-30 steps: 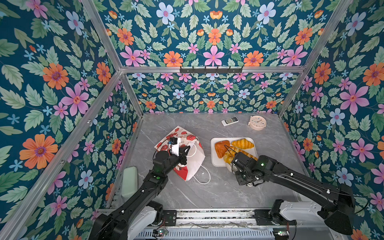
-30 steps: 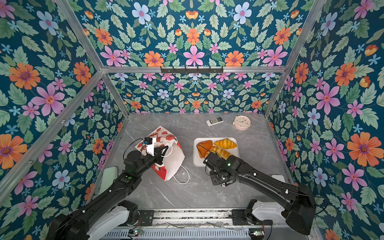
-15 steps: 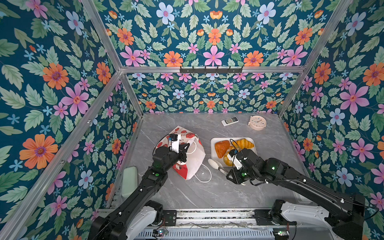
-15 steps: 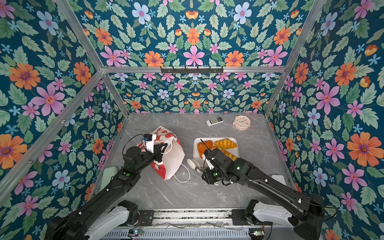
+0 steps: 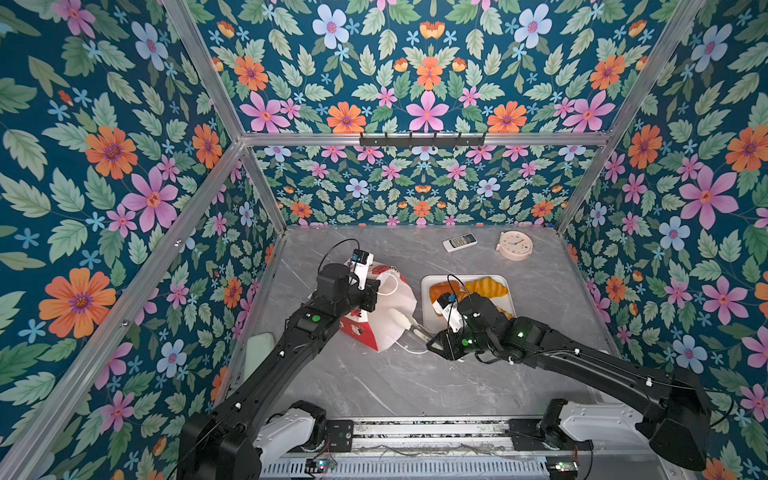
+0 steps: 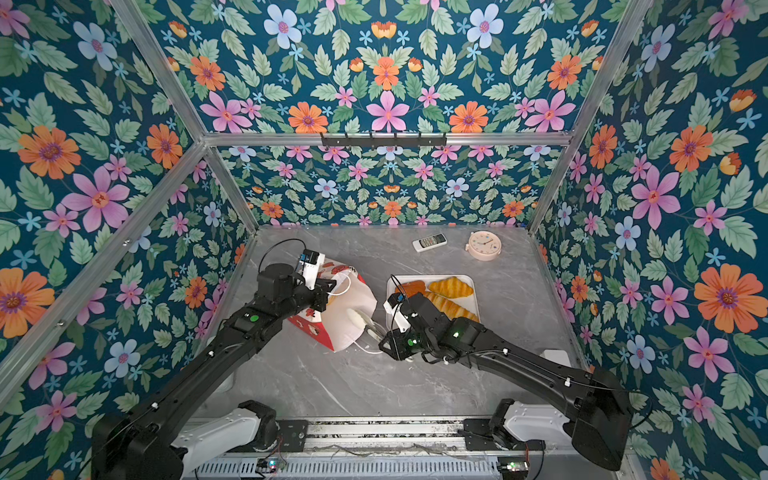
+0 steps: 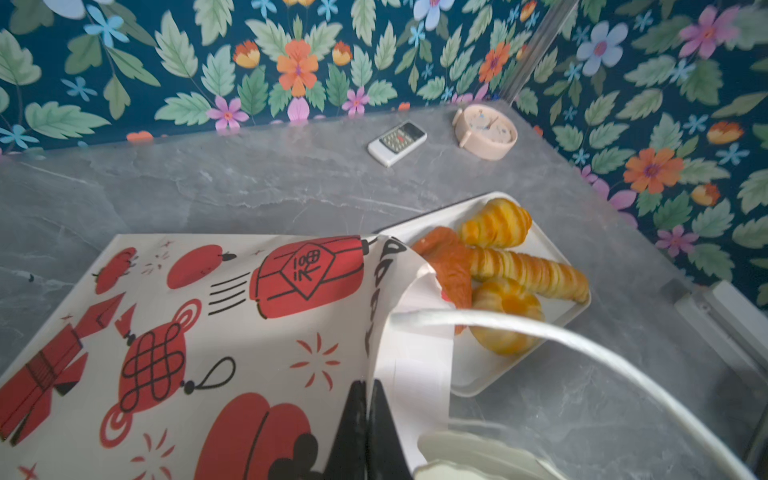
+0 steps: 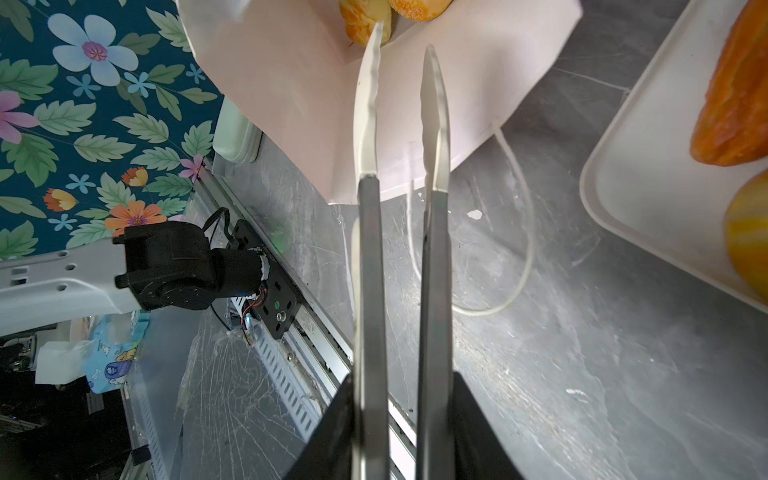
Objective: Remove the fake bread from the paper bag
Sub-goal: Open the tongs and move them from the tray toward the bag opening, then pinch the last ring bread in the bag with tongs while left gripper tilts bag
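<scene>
The red-and-white paper bag sits left of the white rectangular tray, which holds golden toy pastries. Far behind the tray lie a white remote and, to its right, a round pink clock.

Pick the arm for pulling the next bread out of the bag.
Right. The right pincer grips tongs whose tips sit at the paper bag's mouth, almost on the fake bread inside. The left pincer is clamped on the bag's rim, holding it open.
</scene>
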Available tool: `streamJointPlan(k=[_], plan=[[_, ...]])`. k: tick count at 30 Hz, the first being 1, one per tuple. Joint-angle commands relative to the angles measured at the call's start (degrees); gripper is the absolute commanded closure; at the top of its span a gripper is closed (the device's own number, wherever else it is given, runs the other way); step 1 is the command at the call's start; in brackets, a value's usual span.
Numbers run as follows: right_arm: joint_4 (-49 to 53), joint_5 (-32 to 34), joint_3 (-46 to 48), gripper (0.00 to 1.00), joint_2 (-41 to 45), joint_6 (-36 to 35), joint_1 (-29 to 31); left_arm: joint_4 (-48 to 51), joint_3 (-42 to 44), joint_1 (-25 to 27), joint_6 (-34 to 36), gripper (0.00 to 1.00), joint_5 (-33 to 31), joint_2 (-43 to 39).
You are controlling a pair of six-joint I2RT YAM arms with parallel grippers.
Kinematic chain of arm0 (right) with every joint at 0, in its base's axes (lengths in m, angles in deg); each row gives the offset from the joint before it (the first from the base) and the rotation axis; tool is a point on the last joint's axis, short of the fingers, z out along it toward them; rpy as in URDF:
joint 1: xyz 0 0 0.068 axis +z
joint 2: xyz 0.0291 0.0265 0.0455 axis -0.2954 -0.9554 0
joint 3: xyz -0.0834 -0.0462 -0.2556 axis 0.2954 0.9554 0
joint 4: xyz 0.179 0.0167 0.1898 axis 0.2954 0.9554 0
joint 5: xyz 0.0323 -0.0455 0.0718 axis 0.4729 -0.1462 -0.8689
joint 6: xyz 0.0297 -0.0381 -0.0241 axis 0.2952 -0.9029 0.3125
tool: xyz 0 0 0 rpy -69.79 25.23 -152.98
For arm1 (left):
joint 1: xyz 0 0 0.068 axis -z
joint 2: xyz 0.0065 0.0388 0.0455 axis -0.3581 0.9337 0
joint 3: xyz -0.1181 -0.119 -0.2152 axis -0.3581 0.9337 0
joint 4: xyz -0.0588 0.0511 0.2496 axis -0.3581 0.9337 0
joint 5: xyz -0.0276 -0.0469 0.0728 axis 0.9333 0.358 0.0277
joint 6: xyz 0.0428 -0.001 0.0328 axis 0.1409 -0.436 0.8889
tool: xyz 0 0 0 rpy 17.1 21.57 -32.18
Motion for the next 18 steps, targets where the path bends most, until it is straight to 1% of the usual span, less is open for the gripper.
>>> streamJointPlan(k=[1,4,7,13,18], plan=[[-7.05,0.00,0.10,0.66,-1.60,-0.30,0.07,6.98,-1.78,1.29,2.42,1.00,-0.02,2.59],[-7.78,0.64,-1.12,0.66,-4.76,-1.01,0.04,10.09,-3.63,2.83,2.91,1.00,-0.11,4.98],[-11.03,1.80,-0.45,0.66,-7.08,-0.51,0.03,11.21,-4.51,3.66,2.11,1.00,-0.24,5.47],[-16.61,1.82,-0.44,0.63,-12.68,-0.75,0.02,7.98,-3.49,4.23,-0.23,1.00,-1.94,4.08],[-22.39,0.59,-0.81,0.60,-16.21,-0.55,0.05,4.63,-1.97,4.19,-0.62,1.00,-3.68,3.31]])
